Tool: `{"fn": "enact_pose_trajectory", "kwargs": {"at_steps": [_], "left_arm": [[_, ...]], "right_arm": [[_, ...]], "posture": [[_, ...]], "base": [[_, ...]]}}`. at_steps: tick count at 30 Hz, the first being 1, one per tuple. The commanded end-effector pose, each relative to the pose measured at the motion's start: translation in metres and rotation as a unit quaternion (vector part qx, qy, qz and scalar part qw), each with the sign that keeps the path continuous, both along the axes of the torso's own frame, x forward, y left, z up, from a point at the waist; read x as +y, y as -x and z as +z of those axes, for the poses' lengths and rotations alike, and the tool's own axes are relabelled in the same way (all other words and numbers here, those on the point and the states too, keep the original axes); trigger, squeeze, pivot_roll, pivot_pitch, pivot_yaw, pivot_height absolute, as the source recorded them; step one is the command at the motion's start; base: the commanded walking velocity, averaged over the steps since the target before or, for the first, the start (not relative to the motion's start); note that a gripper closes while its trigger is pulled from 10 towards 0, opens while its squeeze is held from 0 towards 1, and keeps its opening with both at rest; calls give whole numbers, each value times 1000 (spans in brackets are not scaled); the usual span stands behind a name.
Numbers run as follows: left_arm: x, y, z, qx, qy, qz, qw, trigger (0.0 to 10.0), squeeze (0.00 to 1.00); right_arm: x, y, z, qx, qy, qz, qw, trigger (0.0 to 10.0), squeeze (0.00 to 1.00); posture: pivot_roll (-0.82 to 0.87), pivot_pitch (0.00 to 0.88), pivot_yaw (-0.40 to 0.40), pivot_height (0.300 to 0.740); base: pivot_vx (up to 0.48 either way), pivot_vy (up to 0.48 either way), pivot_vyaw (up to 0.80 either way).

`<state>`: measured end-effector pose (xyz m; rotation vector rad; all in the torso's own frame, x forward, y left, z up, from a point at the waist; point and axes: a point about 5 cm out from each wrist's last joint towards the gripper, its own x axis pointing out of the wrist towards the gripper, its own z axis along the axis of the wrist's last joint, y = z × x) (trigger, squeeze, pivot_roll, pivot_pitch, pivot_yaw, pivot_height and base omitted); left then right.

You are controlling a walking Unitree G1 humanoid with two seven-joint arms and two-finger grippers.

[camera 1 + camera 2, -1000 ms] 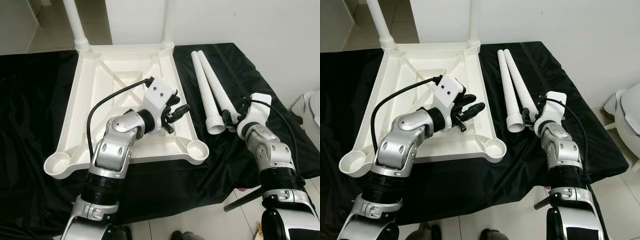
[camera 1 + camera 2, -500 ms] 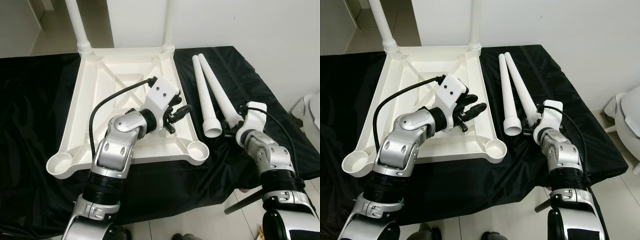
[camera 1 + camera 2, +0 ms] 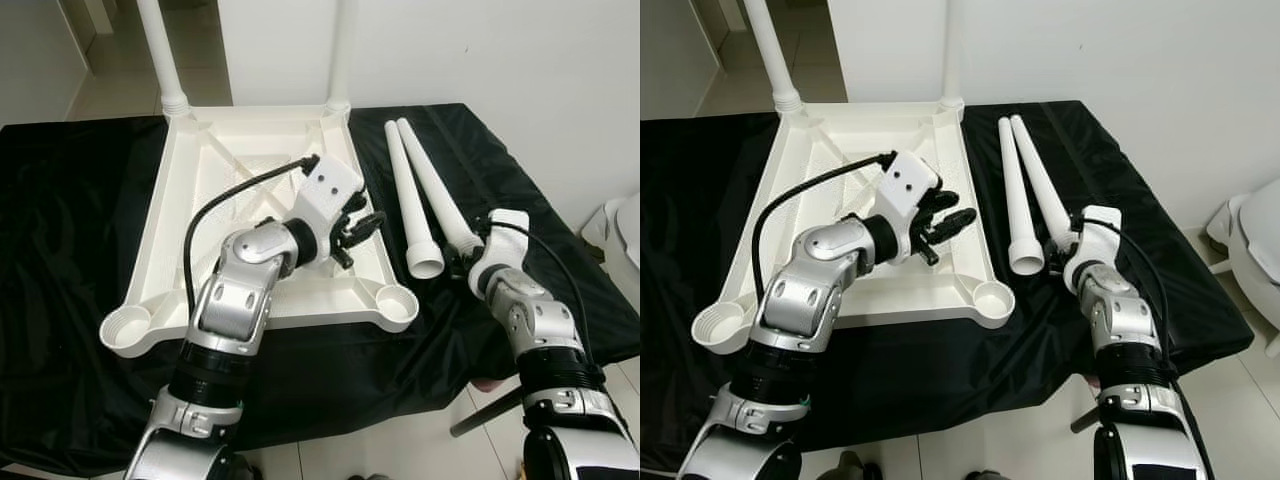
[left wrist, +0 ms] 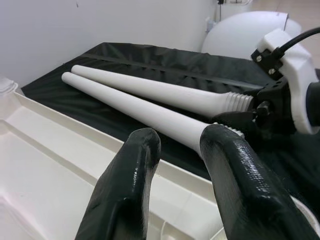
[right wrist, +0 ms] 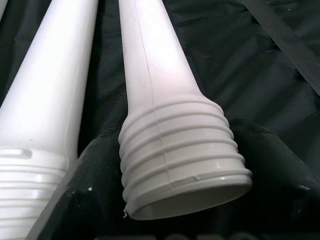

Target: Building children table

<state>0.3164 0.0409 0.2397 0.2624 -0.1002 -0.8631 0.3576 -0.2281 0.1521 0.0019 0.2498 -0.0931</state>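
We see the white plastic tabletop [image 3: 230, 200] lying upside down on the black cloth [image 3: 60, 250] that covers the worktop, its ribbed underside facing up. Two round leg sockets sit at its near corners: the left socket [image 3: 124, 325] and the right socket [image 3: 397, 298], both hollow with nothing in them. At the far corners two fitted legs stand upright, the far left leg [image 3: 160, 50] and the far right leg [image 3: 343, 50].

Over the tabletop's right rim our left gripper [image 3: 362, 224] hovers with its black fingers [image 4: 131, 190] parted and nothing between them.

Right of the tabletop, two loose legs lie side by side on the cloth, their long axes running from the far edge toward us, narrow tips away, threaded wide ends near. The left loose leg [image 3: 408, 205] ends in an open mouth just beside the right socket. The right loose leg [image 3: 436, 195] is tapered, smooth and white, with ridged threads at its wide end [image 5: 182, 160]. Our right gripper [image 3: 466, 256] is clamped on that threaded end, one finger [image 5: 75, 200] on either side.
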Motion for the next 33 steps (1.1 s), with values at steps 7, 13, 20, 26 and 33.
{"fn": "enact_pose_trajectory", "kwargs": {"at_steps": [7, 13, 20, 26, 33], "left_arm": [[5, -8, 2, -5, 16, 58, 998, 10000, 0], [5, -8, 3, -1, 19, 51, 999, 10000, 0], [8, -7, 3, 31, 45, 27, 998, 10000, 1000], [13, -7, 6, 39, 53, 22, 998, 10000, 1000], [19, -10, 7, 40, 45, 33, 998, 10000, 1000]], "right_arm": [[-1, 3, 10, -92, -40, -29, 995, 10000, 0], [0, 3, 18, -129, -42, -40, 990, 10000, 0], [4, 6, 35, -220, -53, -52, 973, 10000, 0], [9, 10, 41, -263, -78, -37, 961, 10000, 0], [23, 9, 35, -258, -75, 9, 963, 10000, 0]], "posture": [[-62, 60, -13, 740], [-57, 68, -12, 740], [-37, 87, -2, 740], [-28, 96, 7, 740], [-21, 105, 13, 740]], "base": [[0, 0, 0], [0, 0, 0], [0, 0, 0], [0, 0, 0], [0, 0, 0]]}}
